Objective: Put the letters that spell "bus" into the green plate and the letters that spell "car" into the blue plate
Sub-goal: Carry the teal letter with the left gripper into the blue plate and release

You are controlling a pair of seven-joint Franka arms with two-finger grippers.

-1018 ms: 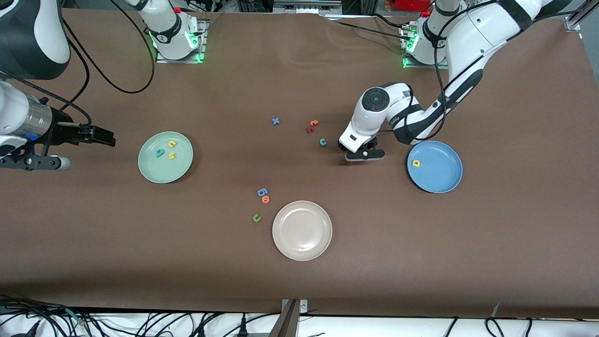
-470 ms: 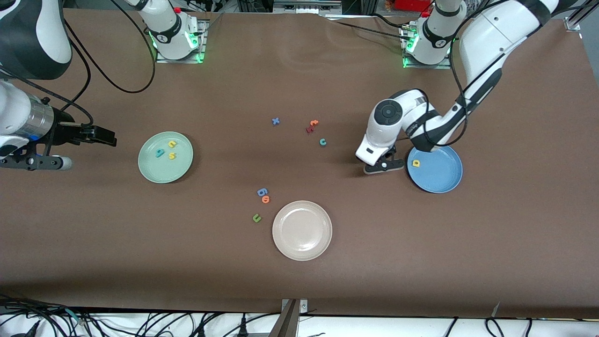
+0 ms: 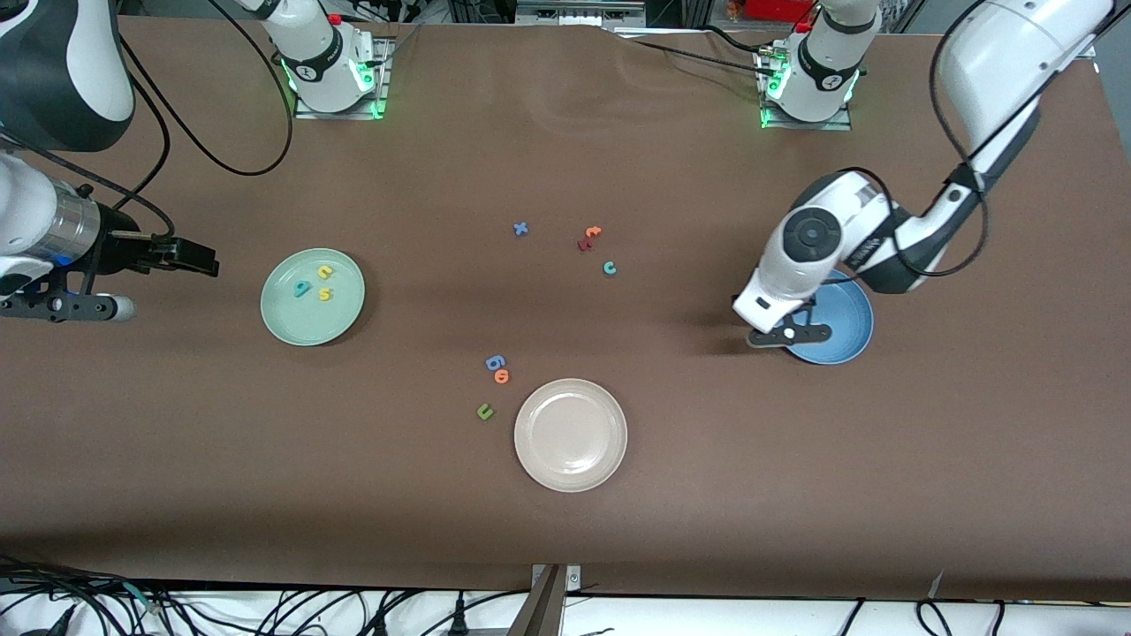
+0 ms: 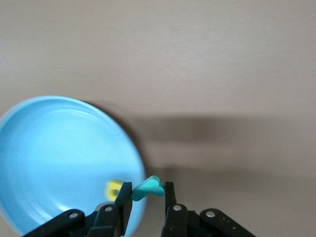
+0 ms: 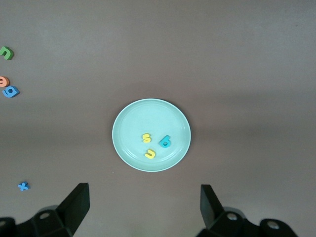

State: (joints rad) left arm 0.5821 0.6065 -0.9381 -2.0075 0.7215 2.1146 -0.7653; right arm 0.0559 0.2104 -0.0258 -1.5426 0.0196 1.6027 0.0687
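Left wrist view: we see the left end effector pinching a teal letter right over the blue plate's rim, the plate's middle toward ten o'clock. The right end effector, spread wide, waits above the green plate.

The left arm reaches from its base down toward the front camera, elbow raised and wrist bent, so that the left gripper hangs low over the rim of the blue plate, its jaws pinched narrowly on a small teal letter. The right arm waits at its own end of the bench, forearm level and pointing inward, with the right gripper held high in the air beside the green plate and its jaws spread wide with nothing between them.
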